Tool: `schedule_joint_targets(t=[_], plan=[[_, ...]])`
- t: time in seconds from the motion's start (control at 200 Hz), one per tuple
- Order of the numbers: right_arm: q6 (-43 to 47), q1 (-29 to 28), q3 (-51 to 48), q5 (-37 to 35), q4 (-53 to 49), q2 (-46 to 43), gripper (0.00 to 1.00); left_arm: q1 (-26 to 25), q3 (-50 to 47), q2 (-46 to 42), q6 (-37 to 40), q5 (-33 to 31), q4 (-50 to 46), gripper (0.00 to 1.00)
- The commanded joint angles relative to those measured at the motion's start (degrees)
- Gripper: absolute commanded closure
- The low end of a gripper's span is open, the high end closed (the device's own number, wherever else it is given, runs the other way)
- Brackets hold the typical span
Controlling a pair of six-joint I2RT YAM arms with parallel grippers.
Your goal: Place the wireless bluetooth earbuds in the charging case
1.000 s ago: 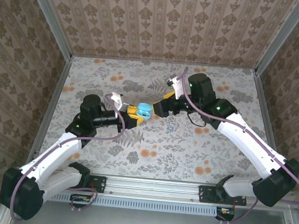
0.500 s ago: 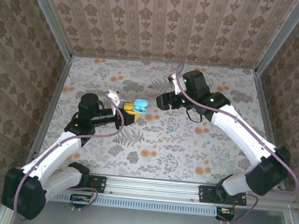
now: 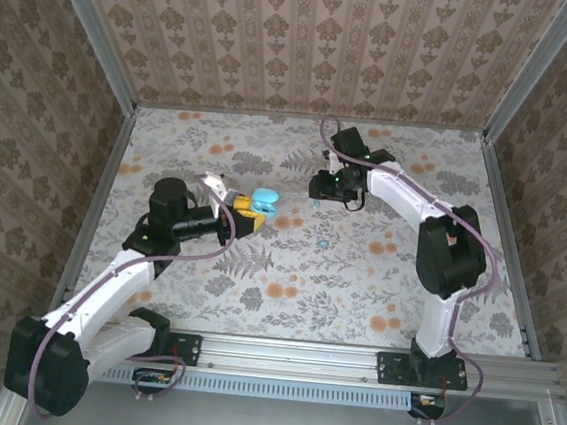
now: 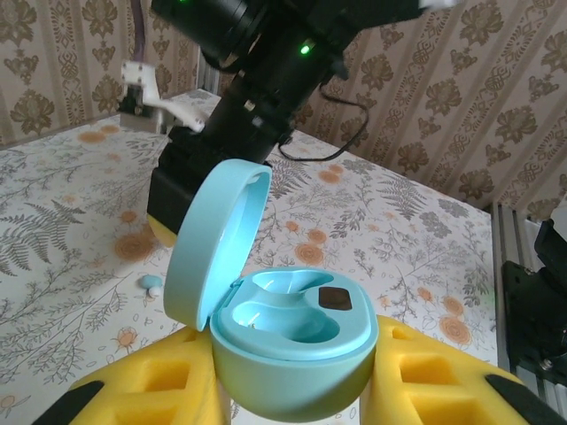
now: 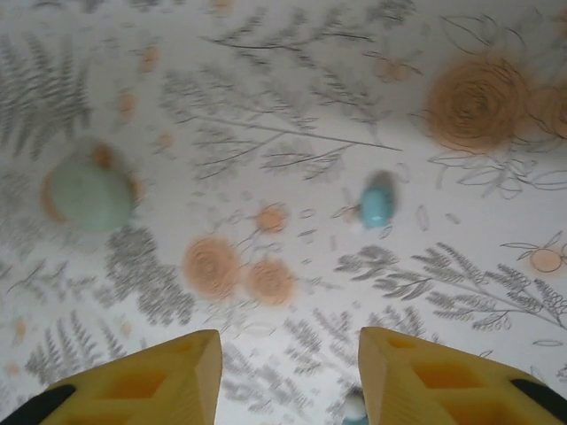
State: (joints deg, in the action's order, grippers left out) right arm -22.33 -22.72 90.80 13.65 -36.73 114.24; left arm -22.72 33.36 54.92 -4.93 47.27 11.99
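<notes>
My left gripper point(image 4: 297, 394) is shut on the turquoise charging case point(image 4: 292, 350), whose body sits between the yellow pads point(image 4: 133, 390). The lid stands open and both wells look empty. In the top view the case point(image 3: 262, 202) is left of centre, with my left gripper point(image 3: 250, 214) on it. My right gripper point(image 3: 321, 188) hangs to its right, jaws apart, pointing down at the table. Between and beyond its fingers point(image 5: 146, 390) one teal earbud point(image 5: 376, 205) lies on the cloth. Another earbud point(image 5: 354, 409) peeks in at the bottom edge by the right finger. One earbud point(image 3: 323, 244) also shows from above.
A pale green oval point(image 5: 89, 197) lies on the flowered tablecloth point(image 3: 357, 280), to the left in the right wrist view. The right arm's dark wrist point(image 4: 266, 80) looms close behind the open case. Patterned walls point(image 3: 310, 44) and metal rails fence the table.
The right arm has pulled back from the case toward the far side, and its jaws have narrowed. The left gripper has shifted the case slightly left and back.
</notes>
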Motion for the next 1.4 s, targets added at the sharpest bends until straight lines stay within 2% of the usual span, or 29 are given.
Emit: schedule_joint_targets(t=[0.0,0.175,0.6,0.865,1.155,1.395], plan=[[-1.3,0.4,4.1,1.9,-2.7,4.2,0.56,0.5,-1.0,0.6,0.8,0.1,0.0,0.67],[-1.1,0.4,7.2,-0.4,-4.3,9.3,0.50,0.8,-1.1,1.3,1.1,0.1,0.1,0.67],[0.5,0.4,11.0,-2.7,-5.8,15.1,0.52,1.3,-1.5,2.0,1.7,-0.2,0.1,0.67],[1.5,0.0,11.9,-2.7,-6.1,17.3,0.60,1.4,-1.6,1.7,1.6,-0.2,-0.1,0.67],[2.6,-1.3,11.5,-2.2,-6.8,15.8,0.81,1.5,-1.9,0.8,1.6,-0.6,-0.7,0.67],[2.2,-1.6,9.2,-2.5,-6.3,10.7,0.86,1.5,-2.1,-0.3,1.8,-1.2,-1.4,0.67]])
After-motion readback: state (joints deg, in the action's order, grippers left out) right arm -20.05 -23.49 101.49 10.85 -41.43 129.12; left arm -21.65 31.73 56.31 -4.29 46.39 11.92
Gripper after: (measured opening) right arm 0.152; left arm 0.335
